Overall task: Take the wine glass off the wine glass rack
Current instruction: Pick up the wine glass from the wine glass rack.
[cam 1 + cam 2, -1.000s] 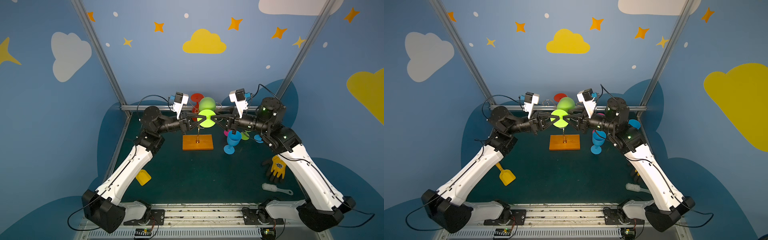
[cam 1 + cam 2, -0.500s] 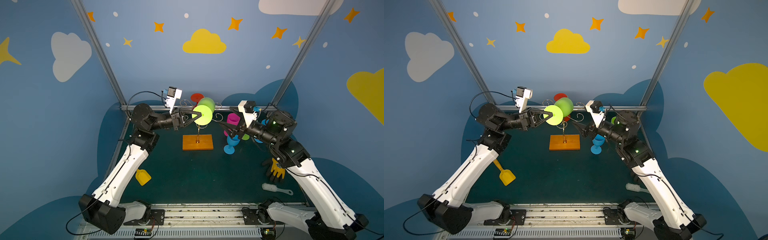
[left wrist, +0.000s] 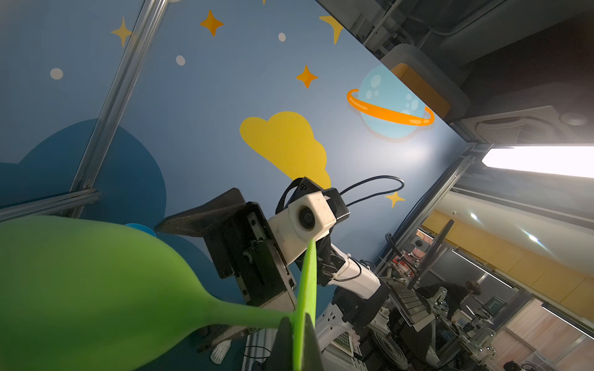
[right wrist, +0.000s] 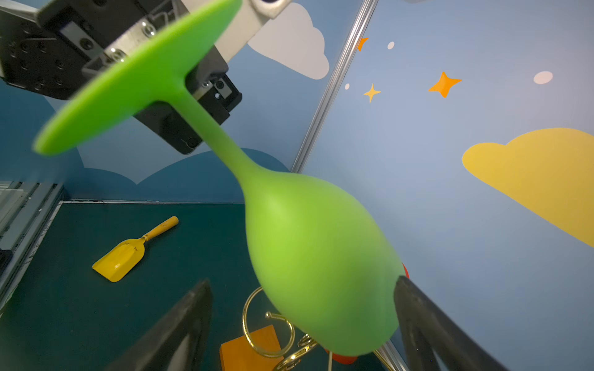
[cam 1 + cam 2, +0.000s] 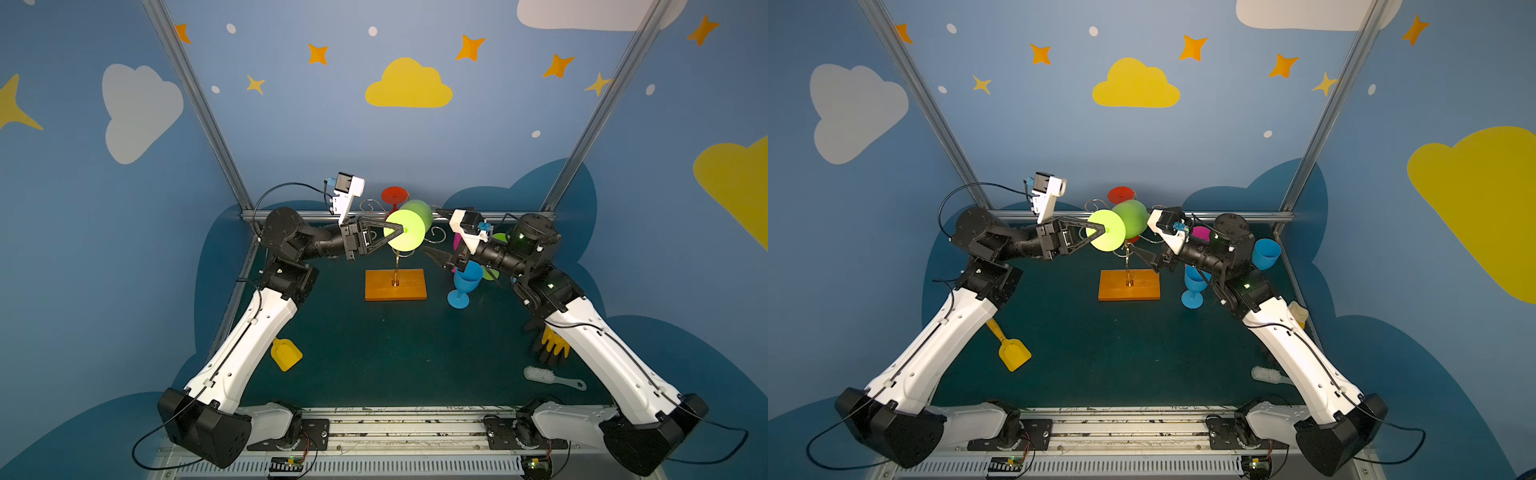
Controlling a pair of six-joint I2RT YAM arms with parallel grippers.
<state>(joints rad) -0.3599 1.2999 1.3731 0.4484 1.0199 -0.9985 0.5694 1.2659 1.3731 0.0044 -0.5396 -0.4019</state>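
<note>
Step in hand, as judged: withdrawal of the glass (image 5: 409, 235) from the rack (image 5: 395, 285), which stands on the bench (image 5: 374, 357) near the middle of its far edge. The glass lies on its side in the air above the rack's scroll arms, with the foot toward the left edge and the bowl toward the far right corner. The left fingers (image 3: 279, 350) pinch the foot, one on each face of the disc, close by the stem. The right fingers (image 4: 427, 327) are spread wide with the bowl between them and carry nothing. Whether either one touches the bowl cannot be told. The stem appears free of the wire, so the glass is probably unhooked but not yet away. The next move calls for the left arm to draw the glass toward the open near side of the bench, keeping the bowl clear of the scrolls and of the red glass (image 5: 394, 194) at the rack's far side. The right fingers must stay wide or back off. A pinch at the foot leaves the bowl far out, so a sharp move may swing it. Not verifiable: the bowl's mouth shows in no view. The bowl overlaps the scrolls in both top views and covers part of them in the right wrist view, so clearance is unconfirmed. Of the red glass only the foot is plain.
</note>
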